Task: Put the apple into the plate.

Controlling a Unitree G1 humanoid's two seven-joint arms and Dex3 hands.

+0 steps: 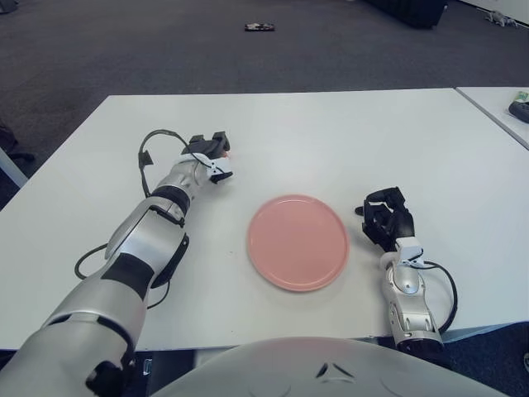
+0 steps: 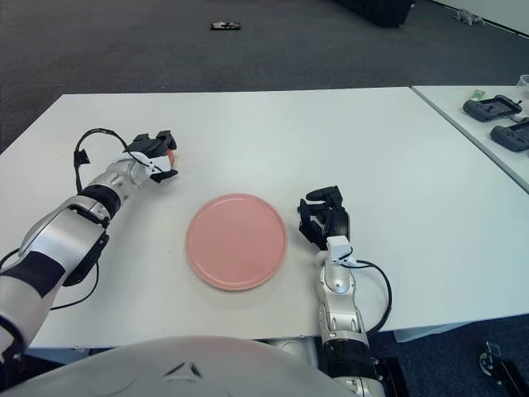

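A pink plate [image 1: 297, 241] lies on the white table [image 1: 331, 132], near its front middle. My left hand [image 1: 211, 155] is stretched out to the far left of the plate, and its fingers are closed around the apple [image 1: 225, 152]. Only a small red-orange patch of the apple shows between the fingers; it also shows in the right eye view [image 2: 170, 153]. The hand and apple are about a plate's width away from the plate's rim. My right hand [image 1: 387, 217] shows just right of the plate, fingers relaxed and holding nothing.
A second table [image 2: 496, 141] stands at the right with black handheld devices [image 2: 493, 107] on it. A black cable [image 1: 149, 153] loops by my left wrist. A dark object [image 1: 259, 27] lies on the carpet beyond the table.
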